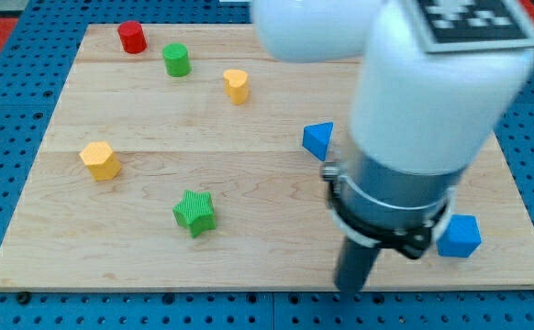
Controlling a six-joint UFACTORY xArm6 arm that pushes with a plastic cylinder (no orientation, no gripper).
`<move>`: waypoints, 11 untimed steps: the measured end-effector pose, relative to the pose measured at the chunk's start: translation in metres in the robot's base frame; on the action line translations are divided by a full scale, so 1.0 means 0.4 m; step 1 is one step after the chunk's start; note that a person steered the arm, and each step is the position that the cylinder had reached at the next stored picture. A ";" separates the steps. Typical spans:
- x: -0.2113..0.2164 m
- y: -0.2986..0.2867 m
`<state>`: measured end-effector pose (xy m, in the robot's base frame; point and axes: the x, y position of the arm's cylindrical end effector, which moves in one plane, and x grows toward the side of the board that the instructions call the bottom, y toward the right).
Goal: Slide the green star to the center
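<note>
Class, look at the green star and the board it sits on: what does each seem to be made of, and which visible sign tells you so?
Green star: probably plastic, matte; its colour is even and fine ridges run across its top and sides, which may mean it was printed. Board: pale wood, smooth and unpainted; faint grain lines and seams between planks run across it.

Single view: raised, angled down from the near edge of the wooden board (249,165), whole board in frame; arm (414,110) close to lens, blurred, large at the view's right.
</note>
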<state>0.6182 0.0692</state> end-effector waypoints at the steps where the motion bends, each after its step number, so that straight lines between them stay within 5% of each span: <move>1: 0.000 -0.105; 3: -0.052 -0.391; 5: -0.248 -0.341; 6: -0.292 -0.340; 7: -0.201 -0.336; 9: -0.440 -0.429; 11: -0.449 -0.503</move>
